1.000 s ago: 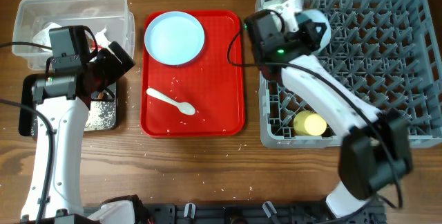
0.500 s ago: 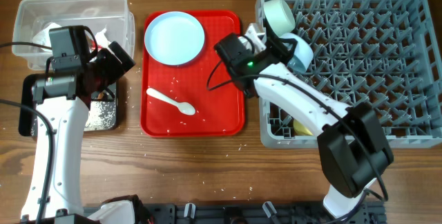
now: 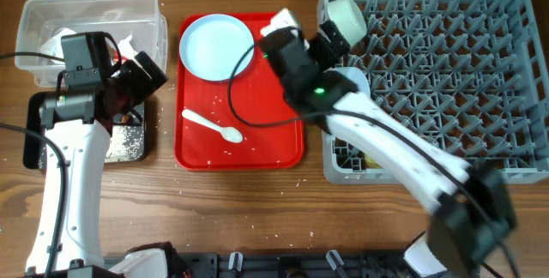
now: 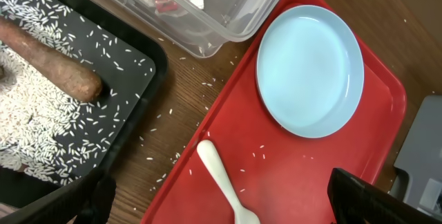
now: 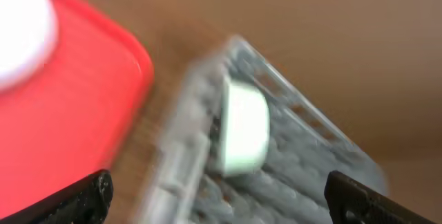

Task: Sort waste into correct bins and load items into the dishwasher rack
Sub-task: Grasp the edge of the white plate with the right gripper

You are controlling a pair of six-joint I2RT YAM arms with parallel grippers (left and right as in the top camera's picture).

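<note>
Both my claws empty; plate (image 3: 216,47) and spoon (image 3: 212,125) lie on the red tray (image 3: 257,145)
My right claw (image 5: 221,207), jaws spread, hangs over the tray's far right corner beside the rack (image 3: 480,72), whose far left corner holds the pale-green bowl (image 3: 346,18) on edge. My left claw (image 4: 228,207), spread wide, hovers by the black tray (image 4: 150,72) of rice grains (image 4: 31,113).
</note>
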